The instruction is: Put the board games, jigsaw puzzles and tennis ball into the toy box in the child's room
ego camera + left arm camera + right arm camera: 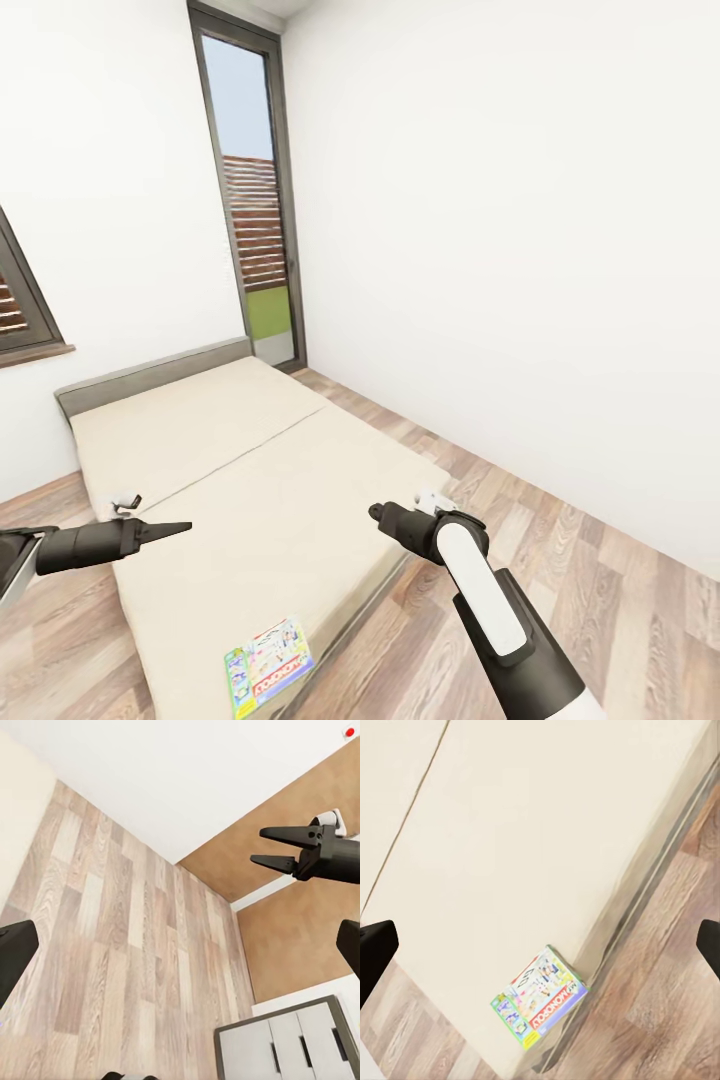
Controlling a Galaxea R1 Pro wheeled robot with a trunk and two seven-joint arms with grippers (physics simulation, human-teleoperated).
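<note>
Step in hand, by my read: approach to the bed for a board game pickup, nothing held yet.

Left claw (170, 527) was out over the left edge of the bed (240, 470), its dark tapered fingers wide open but seen edge-on in the head view. In the left wrist view its own finger ends sat at opposite frame borders, so I could tell it was wide open. It held nothing.

The bed was low, with a plain beige matte mattress and a seam running across it, a dark grey frame, and a low grey headboard (150, 375) at the far end. The floor (600, 560) was wood-look planks with mixed pale and brown grain. The walls were smooth white, with a tall dark-framed glass door in the far corner.

One board game (268, 665) lay flat at the near edge of the bed, close to the near right corner. It was a thin rectangular printed box, pale blue-green with a red band, glossy-looking. It also showed in the right wrist view (538, 999), just inside the mattress edge.

Right claw (279, 847) hung over the right side of the bed, well above the box, with its black pointed fingers wide open and nothing between them.

The next move likely called for lowering the right arm toward the near corner and keeping the claw open. A flat thin box probably needs an edge grip, maybe by sliding it past the mattress edge first.
</note>
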